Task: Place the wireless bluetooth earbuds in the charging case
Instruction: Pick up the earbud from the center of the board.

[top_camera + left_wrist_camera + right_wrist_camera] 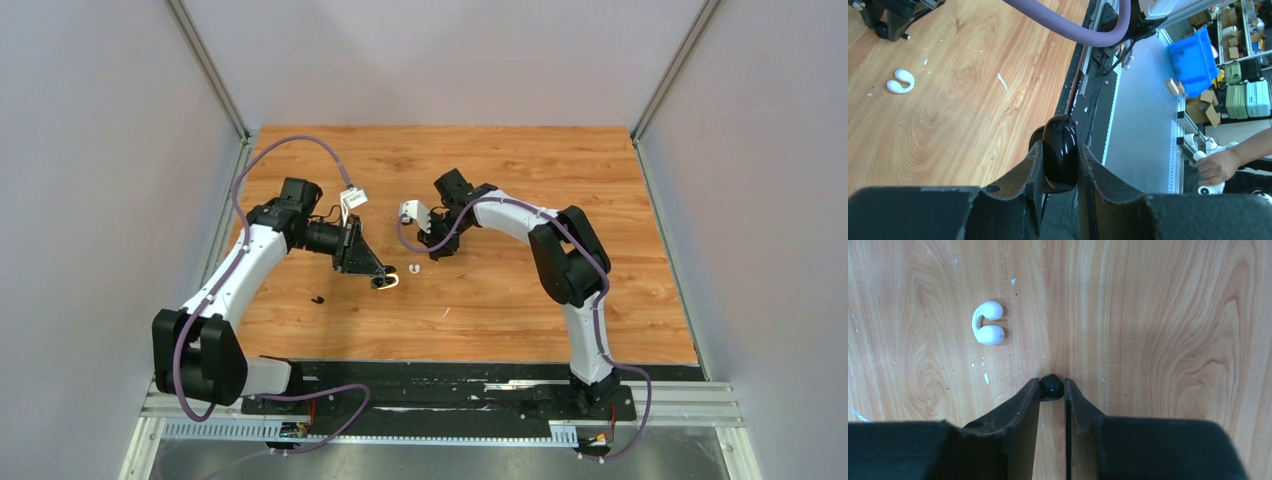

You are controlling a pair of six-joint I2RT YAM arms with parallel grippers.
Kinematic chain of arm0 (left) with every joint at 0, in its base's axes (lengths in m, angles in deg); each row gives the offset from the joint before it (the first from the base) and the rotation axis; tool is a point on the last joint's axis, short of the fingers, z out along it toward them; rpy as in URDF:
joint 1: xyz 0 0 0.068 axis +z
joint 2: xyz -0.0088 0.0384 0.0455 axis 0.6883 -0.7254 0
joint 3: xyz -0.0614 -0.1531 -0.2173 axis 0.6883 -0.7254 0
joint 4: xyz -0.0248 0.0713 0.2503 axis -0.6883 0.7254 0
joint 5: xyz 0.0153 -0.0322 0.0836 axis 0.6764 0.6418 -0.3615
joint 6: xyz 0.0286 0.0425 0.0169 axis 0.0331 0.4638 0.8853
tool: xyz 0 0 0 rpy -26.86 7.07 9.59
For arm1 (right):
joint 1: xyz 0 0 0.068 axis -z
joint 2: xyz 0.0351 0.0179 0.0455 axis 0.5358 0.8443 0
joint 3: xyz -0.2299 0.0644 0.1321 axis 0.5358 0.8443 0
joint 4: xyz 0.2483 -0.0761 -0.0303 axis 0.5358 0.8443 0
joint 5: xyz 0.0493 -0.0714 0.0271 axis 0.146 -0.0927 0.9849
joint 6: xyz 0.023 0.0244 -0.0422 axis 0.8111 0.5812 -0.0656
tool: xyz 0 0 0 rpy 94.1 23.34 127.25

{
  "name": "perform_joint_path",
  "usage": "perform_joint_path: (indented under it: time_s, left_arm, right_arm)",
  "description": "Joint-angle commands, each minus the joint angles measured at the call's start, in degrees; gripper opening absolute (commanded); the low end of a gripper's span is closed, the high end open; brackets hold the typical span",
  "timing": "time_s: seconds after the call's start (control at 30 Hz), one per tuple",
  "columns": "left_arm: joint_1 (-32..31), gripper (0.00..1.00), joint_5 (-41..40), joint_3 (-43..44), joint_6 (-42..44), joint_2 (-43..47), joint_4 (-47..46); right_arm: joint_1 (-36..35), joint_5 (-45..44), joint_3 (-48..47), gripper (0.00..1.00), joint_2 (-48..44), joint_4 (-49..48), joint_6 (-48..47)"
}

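Observation:
My left gripper (1060, 150) is shut on the glossy black pebble-shaped charging case (1060, 134), held edge-on above the table's near side; from above it hangs left of centre (380, 277). The right gripper (1052, 382) points down at the table, its two fingertips closed on a tiny black earbud (1052, 386). A white C-shaped earbud (988, 323) lies on the wood just beyond and left of those fingers, between the two grippers (414, 267). Another small black earbud (318, 299) lies on the table near the left arm.
The wooden table (600, 310) is walled by grey panels on three sides. A black mounting rail (450, 385) runs along the near edge. Purple cables loop over both arms. Small white flecks dot the wood.

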Motion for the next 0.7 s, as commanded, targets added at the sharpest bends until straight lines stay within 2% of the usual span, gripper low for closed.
perform_joint_path:
  time_s: [0.0, 0.13, 0.17, 0.37, 0.5, 0.67]
  left_arm:
    - [0.33, 0.0, 0.97, 1.44, -0.44, -0.36, -1.31]
    - [0.33, 0.0, 0.97, 1.36, -0.4, -0.6, -1.32]
    - [0.33, 0.0, 0.81, 1.26, -0.4, -0.63, -1.45]
    - [0.33, 0.0, -1.75, 0.65, -3.72, -1.43, -5.01]
    - [0.2, 0.0, -5.78, -0.02, -9.36, -1.81, -11.54]
    - [-0.75, 0.0, -7.9, 0.4, -17.18, -3.08, -20.87]
  right_arm:
    - [-0.33, -1.27, -2.04, 0.18, 1.49, -0.07, 1.56]
    - [-0.32, -0.97, -1.21, 0.01, 0.35, -0.23, 1.68]
    - [-0.33, -0.97, -0.79, 0.0, -0.45, -0.55, 1.85]
    - [-0.24, -1.42, 7.38, 0.0, -13.5, -10.33, 2.22]
    - [-0.2, -0.57, 16.99, 0.0, -27.88, -21.89, 1.63]
    - [-0.93, -0.27, 24.62, 0.0, -40.3, -34.71, 2.11]
